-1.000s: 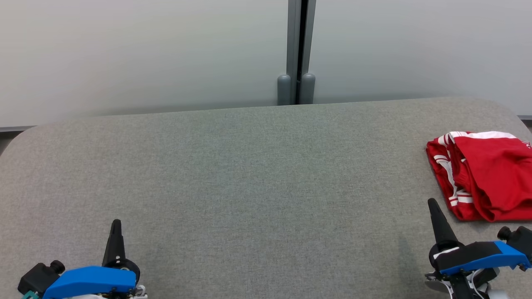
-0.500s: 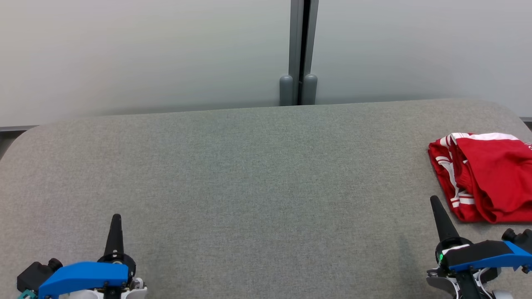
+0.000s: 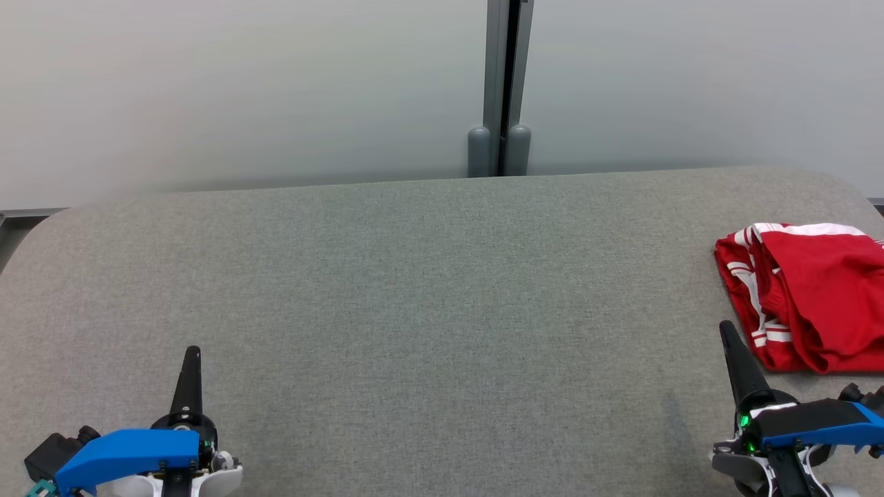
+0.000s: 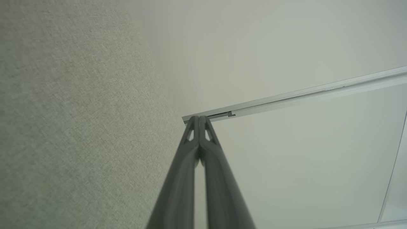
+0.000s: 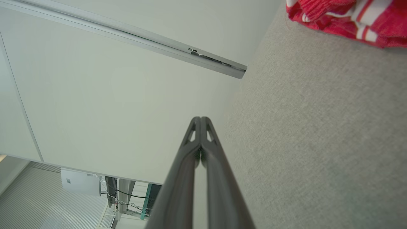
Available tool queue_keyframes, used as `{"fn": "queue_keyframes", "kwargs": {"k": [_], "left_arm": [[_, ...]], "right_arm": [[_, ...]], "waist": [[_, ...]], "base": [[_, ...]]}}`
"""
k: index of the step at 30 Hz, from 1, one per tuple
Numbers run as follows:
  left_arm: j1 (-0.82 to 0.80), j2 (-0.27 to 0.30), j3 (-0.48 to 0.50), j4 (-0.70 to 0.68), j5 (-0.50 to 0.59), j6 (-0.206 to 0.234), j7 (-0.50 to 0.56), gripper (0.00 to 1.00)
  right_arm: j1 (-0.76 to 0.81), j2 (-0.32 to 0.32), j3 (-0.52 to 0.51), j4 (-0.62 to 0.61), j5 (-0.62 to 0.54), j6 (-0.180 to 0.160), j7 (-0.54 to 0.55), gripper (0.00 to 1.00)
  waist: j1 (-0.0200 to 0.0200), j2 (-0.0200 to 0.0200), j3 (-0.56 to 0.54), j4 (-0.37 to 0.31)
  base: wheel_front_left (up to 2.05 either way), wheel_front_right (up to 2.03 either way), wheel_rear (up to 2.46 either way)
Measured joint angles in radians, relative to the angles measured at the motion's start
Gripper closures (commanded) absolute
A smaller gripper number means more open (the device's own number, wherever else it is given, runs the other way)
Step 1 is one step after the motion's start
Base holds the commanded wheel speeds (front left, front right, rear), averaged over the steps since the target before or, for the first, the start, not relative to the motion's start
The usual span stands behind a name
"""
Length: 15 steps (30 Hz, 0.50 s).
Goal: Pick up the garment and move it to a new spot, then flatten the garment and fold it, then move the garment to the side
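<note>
First spread right tool [image 3: 725,328], clenched empty like left tool [image 3: 193,352]; then pinch garment [image 3: 818,290] just ahead, low against counter [image 3: 442,310].

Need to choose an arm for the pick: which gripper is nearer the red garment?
The right gripper: its shut tips lie just short of the red garment, not touching. The left gripper sits far off across the grey surface.
</note>
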Motion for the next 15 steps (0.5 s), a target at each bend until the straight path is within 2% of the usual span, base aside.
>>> {"fn": "queue_keyframes", "kwargs": {"k": [15], "left_arm": [[-0.015,-0.003,0.01,-0.016,-0.109,0.0,0.032,1.0]], "right_arm": [[0.001,0.004,-0.01,-0.015,0.123,0.0,0.021,1.0]], "waist": [[0.0,0.0,-0.003,0.006]], "base": [[0.0,0.0,0.0]]}}
